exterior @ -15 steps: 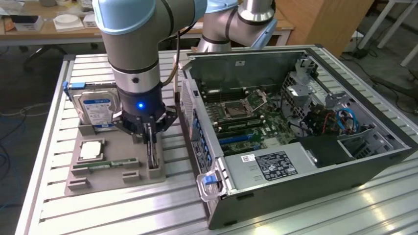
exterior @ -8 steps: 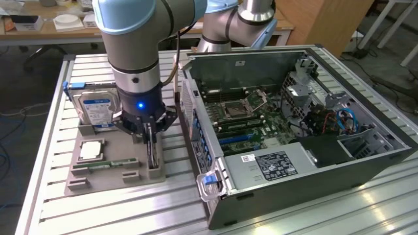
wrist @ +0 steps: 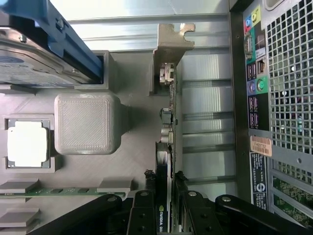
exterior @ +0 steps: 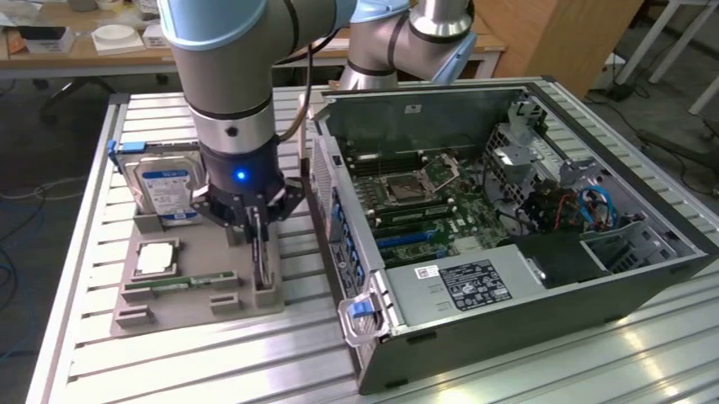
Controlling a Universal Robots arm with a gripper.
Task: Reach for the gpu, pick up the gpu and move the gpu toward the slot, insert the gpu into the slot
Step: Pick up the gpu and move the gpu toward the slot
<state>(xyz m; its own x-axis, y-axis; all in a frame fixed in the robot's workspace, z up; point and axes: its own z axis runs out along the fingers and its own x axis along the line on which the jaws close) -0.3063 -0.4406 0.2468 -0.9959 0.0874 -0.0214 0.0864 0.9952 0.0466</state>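
Gpu: outside the computer case, just beside its rear panel. It stands on edge in a holder of the grey tray on the table. Not lifted; its lower edge sits in the tray holder.

Pincer: straight above the gpu, pointing down. One finger is on each flat face, and the fingers look pressed onto the card, so I read it as clamped on the gpu. The grip is on the part of the card away from the silver bracket; the bracket end sticks out past the fingertips.

Long axis: the gpu runs alongside the case's rear panel, roughly parallel to it. The fingers close across the thin side.

Slot: inside the case, on the green motherboard, among the blue and black strips near the rear panel. The case lies on its side and is open on top, so the slot faces up. The strips look to run away from the rear panel, so my read is that card and slot are crossways now.

Also on the tray, farther from the case than the gpu: hard drive, processor chip, memory stick. None of them touches the pincer.
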